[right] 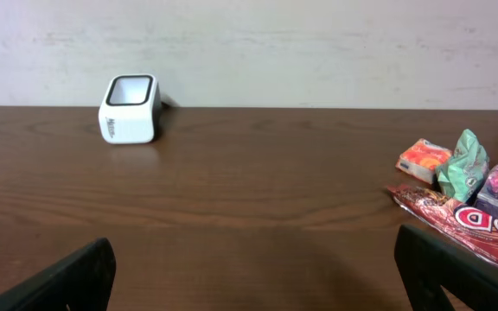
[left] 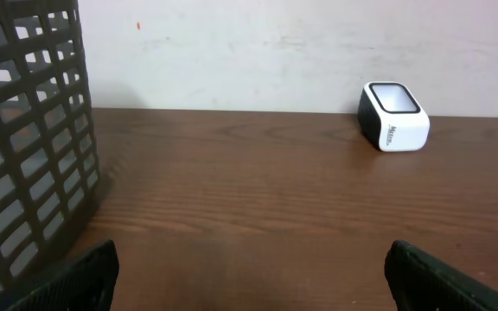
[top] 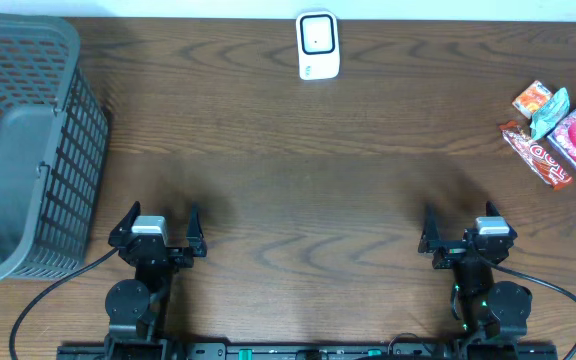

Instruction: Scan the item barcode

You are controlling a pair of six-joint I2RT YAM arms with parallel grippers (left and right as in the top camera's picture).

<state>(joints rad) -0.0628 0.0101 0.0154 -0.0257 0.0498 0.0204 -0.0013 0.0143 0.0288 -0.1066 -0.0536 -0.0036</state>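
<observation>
A white barcode scanner [top: 318, 45] with a dark window stands at the far middle of the wooden table; it also shows as the scanner [left: 394, 117] in the left wrist view and the scanner [right: 130, 108] in the right wrist view. A pile of packaged items [top: 560, 133] lies at the right edge: an orange packet [right: 424, 158], a green packet [right: 462, 164] and a long red wrapper [right: 448, 220]. My left gripper [top: 158, 231] and right gripper [top: 465, 232] both rest near the front edge, open and holding nothing, far from the items.
A large dark mesh basket [top: 23, 150] fills the left side of the table, and its wall [left: 33, 138] stands close to my left gripper. A pale wall runs behind the table's far edge.
</observation>
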